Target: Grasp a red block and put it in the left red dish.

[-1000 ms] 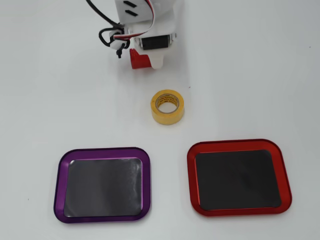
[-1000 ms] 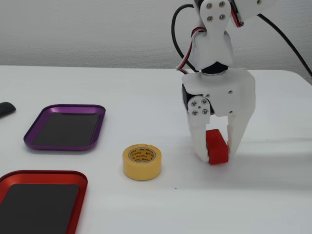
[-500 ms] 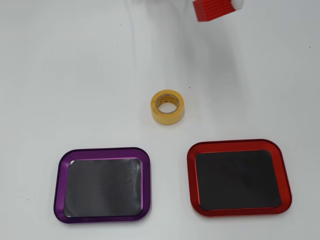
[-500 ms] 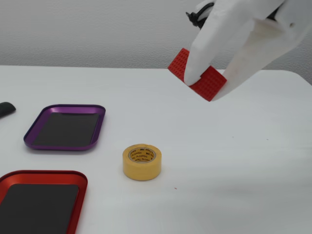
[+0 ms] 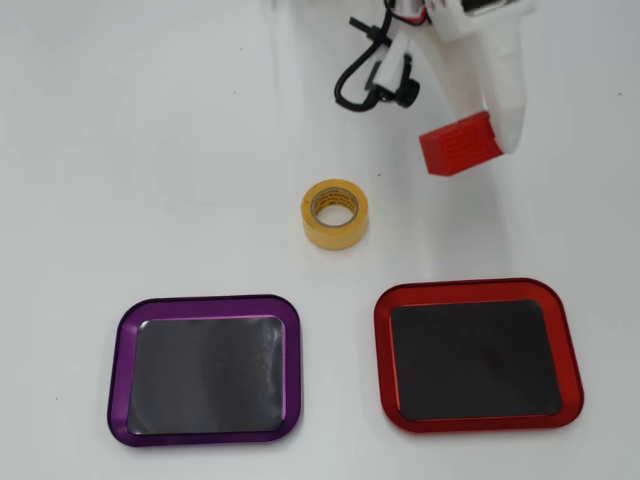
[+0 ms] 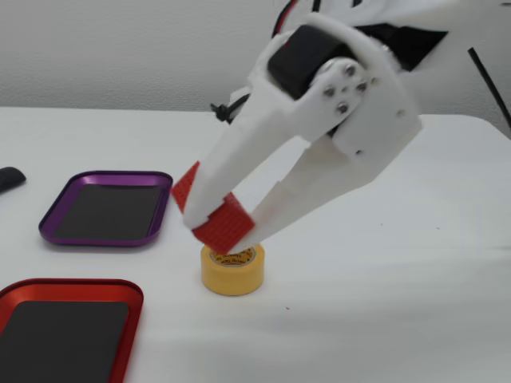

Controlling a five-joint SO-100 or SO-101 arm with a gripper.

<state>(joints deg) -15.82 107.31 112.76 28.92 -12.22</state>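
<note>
Above smooth white table (image 5: pixel 150 150), white plastic end effector (image 6: pixel 227 235) grips ribbed red block (image 5: pixel 459 144).

Below me the white table (image 5: pixel 150 150) carries a yellow tape roll (image 5: pixel 335 213) near its middle. In the overhead view a purple tray (image 5: pixel 205 369) lies lower left and a red tray (image 5: pixel 476 354) lower right, well apart.

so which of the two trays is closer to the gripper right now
The red tray, on the right in the overhead view. The gripper holds the red block above it in the picture; the purple tray lies further left.
</note>
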